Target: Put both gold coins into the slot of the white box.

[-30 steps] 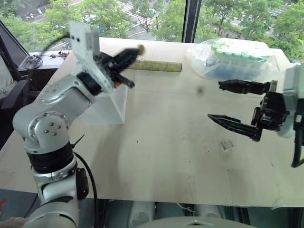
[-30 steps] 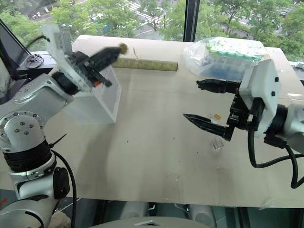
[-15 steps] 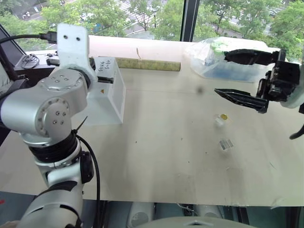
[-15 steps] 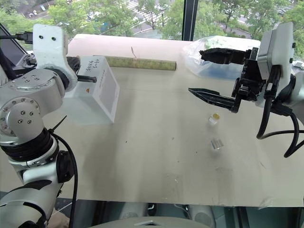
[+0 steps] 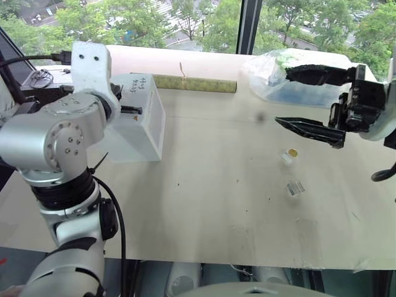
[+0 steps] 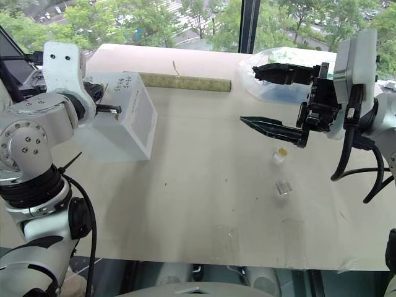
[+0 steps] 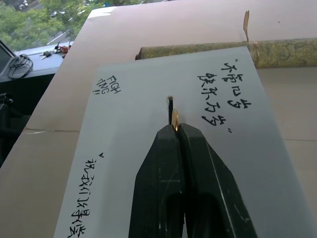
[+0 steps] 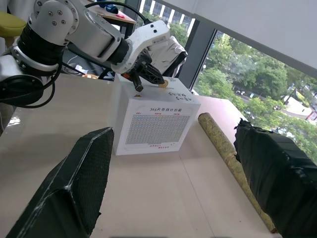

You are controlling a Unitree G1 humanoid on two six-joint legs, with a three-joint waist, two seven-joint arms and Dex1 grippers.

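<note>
**left gripper holding a coin over the box slot; second coin loose on the table**

the white box (image 6: 127,120) stands at the far left of the table (image 6: 198,216), close to the table's left edge. the left gripper (image 7: 175,128) hovers over the box's top face, its fingers pressed together on a gold coin (image 7: 175,119) held edge-up at the near end of the slot (image 7: 170,105); whether the coin touches the box cannot be told. right of the box the table surface is bare across its middle and its whole near strip.

a second gold coin (image 5: 292,152) lies flat right of centre, just beside a small clear plastic piece (image 5: 286,158); another clear piece (image 5: 295,188) lies nearer. the right gripper (image 6: 263,99) hangs in the air above and beyond that coin, fingers spread wide, holding nothing. behind it, at the far right, sits a clear bag of green-capped tubes (image 5: 278,77). a yellowish roll (image 6: 185,82) lies along the far edge between box and bag.

handwriting marks the box top: "figh ting!!" can be read in the left wrist view, beside characters too loose to read. the right wrist view shows the box's side face (image 8: 157,130), with a small printed heading and a fine grid beneath, neither legible.

the left wrist view shows the coin and the slot up close; the head views give the second coin and the open table.
</note>
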